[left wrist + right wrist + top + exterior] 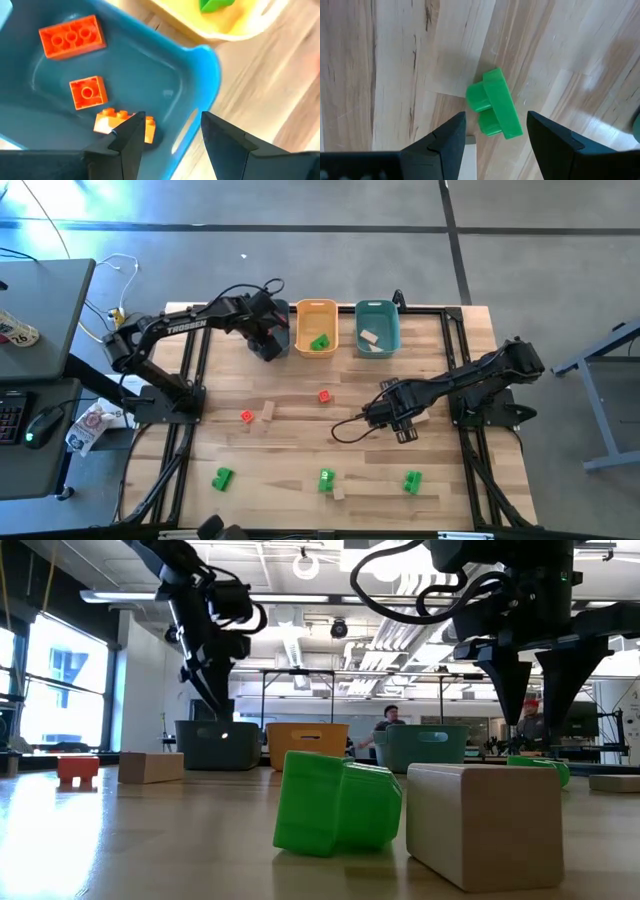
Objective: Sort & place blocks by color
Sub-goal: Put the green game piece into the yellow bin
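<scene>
Right end effector (492, 132) with jaws apart, empty, hovering low over the counter (380, 65); green block (495, 104) just ahead between the tips, long axis slanted across the gap. Left end effector (170, 130) parted above the blue-grey bin (200, 65), upper centre of the high view, red-orange blocks (72, 36) inside.

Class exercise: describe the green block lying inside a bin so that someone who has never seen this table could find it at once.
Start at the row of three plastic bins along the table's far edge and take the orange-yellow plastic bin in the middle. The small bright green toy block lies on its floor. It is the only green block inside a bin; the other green ones sit on the bare wooden tabletop.
</scene>
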